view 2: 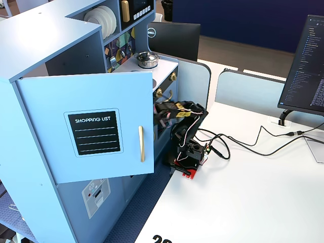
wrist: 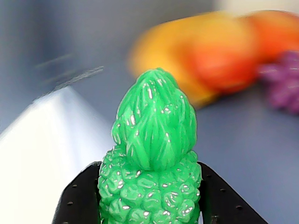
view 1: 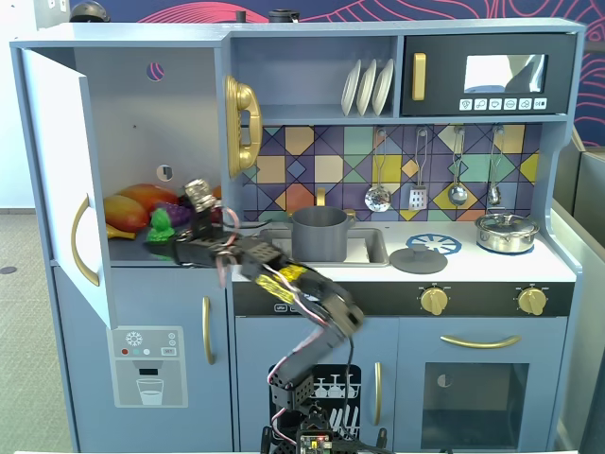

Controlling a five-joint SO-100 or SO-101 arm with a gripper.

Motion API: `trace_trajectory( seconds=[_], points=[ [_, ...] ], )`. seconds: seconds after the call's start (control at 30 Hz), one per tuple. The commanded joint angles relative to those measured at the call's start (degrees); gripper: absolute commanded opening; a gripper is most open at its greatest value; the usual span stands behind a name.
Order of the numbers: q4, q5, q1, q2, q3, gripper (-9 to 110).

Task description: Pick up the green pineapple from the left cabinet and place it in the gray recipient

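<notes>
Hand (wrist: 150,205) grips one green pineapple (wrist: 152,158) (inside left cabinet (view 1: 142,104)); one gray recipient (view 1: 319,235).

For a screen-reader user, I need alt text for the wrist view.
A bright green pineapple, tuft up, fills the centre, flanked by the gripper's two black fingers. Behind it, blurred orange fruit and purple grapes lie on a grey-blue surface.

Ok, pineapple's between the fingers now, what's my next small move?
Probably lift slightly and draw back out of the left cabinet. In the wrist view the gripper flanks the green pineapple closely, so it looks grasped; the gray recipient waits in the sink to the right.
</notes>
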Motion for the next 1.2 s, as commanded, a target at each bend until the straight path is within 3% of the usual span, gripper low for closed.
trace_trajectory(
  seconds=[0.0, 0.13, 0.33, 0.6, 0.93, 1.17],
  points=[
    [7.0, -2.1, -0.8, 16.9, -1.0, 0],
    [7.5, -3.0, 7.7, 23.4, -1.3, 0],
    [2.0, 2.6, 28.6, 28.6, 0.1, 0],
    [2.1, 7.9, 46.8, 22.0, -5.1, 0],
    [-2.1, 8.2, 59.2, 3.3, -11.7, 0],
    [-3.0, 5.4, 59.8, -4.2, -10.5, 0]
  ],
)
